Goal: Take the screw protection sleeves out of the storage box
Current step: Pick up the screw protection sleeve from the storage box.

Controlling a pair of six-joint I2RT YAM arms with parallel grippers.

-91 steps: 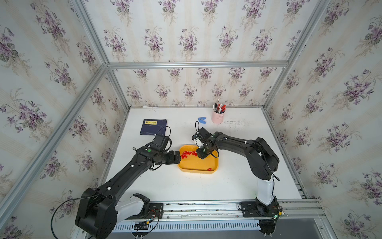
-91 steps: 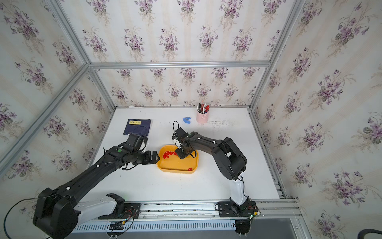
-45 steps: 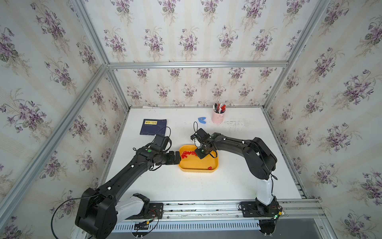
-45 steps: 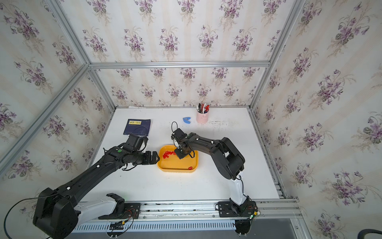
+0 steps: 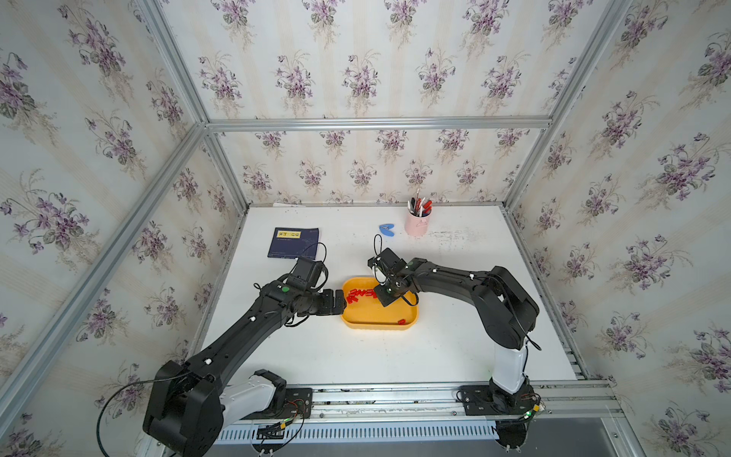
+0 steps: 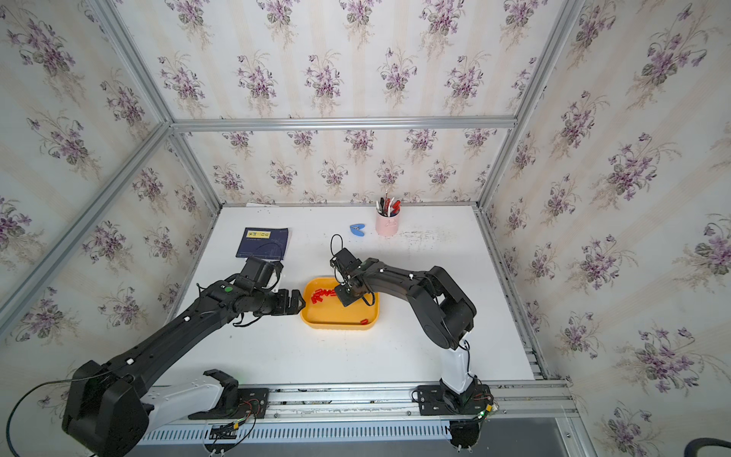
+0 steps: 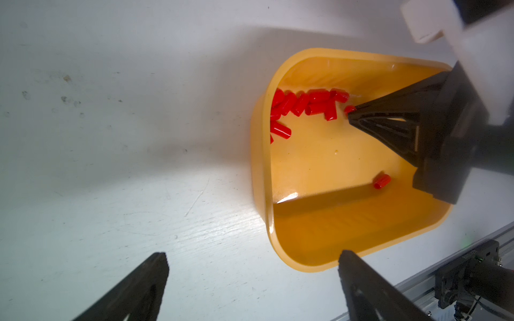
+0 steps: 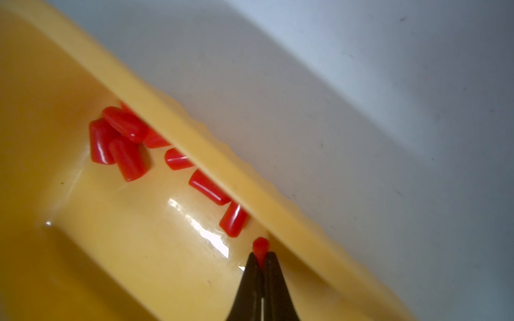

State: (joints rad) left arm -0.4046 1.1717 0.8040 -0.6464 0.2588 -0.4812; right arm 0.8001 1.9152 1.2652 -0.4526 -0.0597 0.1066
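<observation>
The storage box (image 5: 375,325) is a yellow-orange tray in mid-table, seen in both top views. Several red screw protection sleeves (image 5: 358,294) lie clustered along its far wall toward the left end (image 7: 306,104), and a single sleeve (image 5: 401,321) lies near the front right corner (image 7: 381,181). My right gripper (image 8: 261,257) reaches down inside the box by the far wall, shut on one sleeve (image 8: 261,246) whose end pokes out past the tips. My left gripper (image 7: 253,257) hangs open at the box's left end (image 5: 339,302), holding nothing, one fingertip (image 7: 347,257) by the rim.
A pink cup of pens (image 5: 417,225) and a small blue object (image 5: 387,229) stand at the back. A dark blue booklet (image 5: 292,242) lies back left, behind the left arm. The metal rail (image 5: 395,395) runs along the table's front edge.
My right gripper's jaws have closed onto a sleeve beside the box's far wall. The left arm and the box have stayed in place.
</observation>
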